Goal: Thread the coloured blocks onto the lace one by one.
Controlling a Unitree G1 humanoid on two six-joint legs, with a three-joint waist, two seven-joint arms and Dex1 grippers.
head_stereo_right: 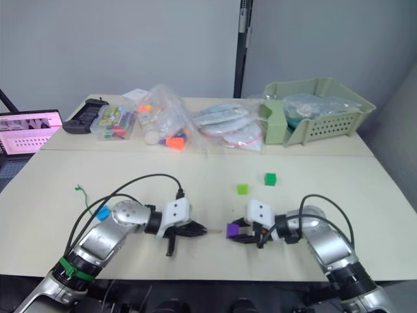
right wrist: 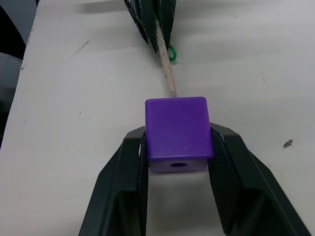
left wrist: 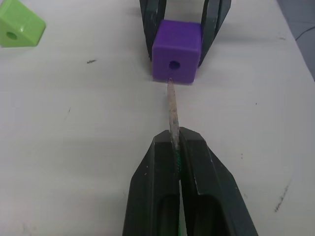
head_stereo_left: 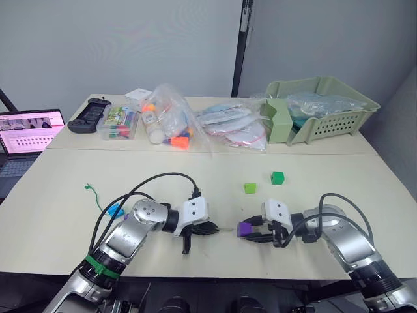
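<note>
1. left gripper (left wrist: 175, 142) is pinching the lace (left wrist: 172, 110) by its stiff pale tip; right gripper (right wrist: 178, 147) is clamping a purple block (right wrist: 177, 129) on the table (head_stereo_left: 195, 176).
2. we are aiming the tip at the block's hole, just short of it; next we judge a straight, level push.

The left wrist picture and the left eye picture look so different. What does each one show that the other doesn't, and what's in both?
Left wrist view: the hole in the purple block, with the lace's pale tip just short of it and slightly below, and the hole in the light green block.

Left eye view: the dark green block, a blue block, the lace's far end, the bagged toys, a basket and a laptop.

Both: the left claw shut on the lace, and the right claw gripping the purple block.
</note>
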